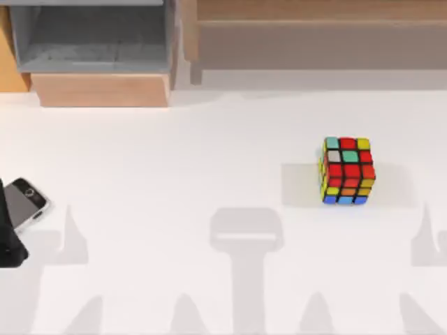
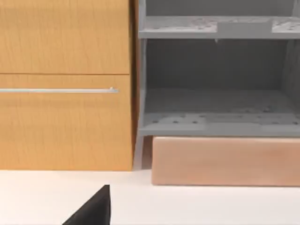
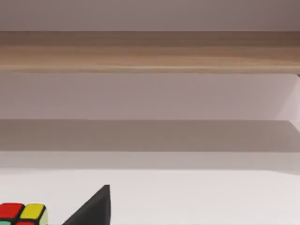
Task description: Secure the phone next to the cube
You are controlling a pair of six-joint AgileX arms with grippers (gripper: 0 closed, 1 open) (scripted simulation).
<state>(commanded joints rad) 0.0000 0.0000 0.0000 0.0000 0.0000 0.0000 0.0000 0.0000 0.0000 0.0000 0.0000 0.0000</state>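
Plainly the phone (image 1: 25, 202) lies at nine o'clock on the worktop (image 1: 174, 174), at the top view's very edge, beside a dark part of the left arm; whether either arm's jaws are released cannot be told. A clumsy nudge there could shift it. The cube (image 1: 347, 171) sits well apart, toward three o'clock.

At the left edge of the top view, a small part of the left arm (image 1: 10, 237) shows as a plain black, matte mass with a rounded lower end; no cables, screws or markings can be made out. In each wrist view a black wedge with a straight vertical edge and a sloping side rises from the lower frame: left gripper (image 2: 93, 208), right gripper (image 3: 93, 208).
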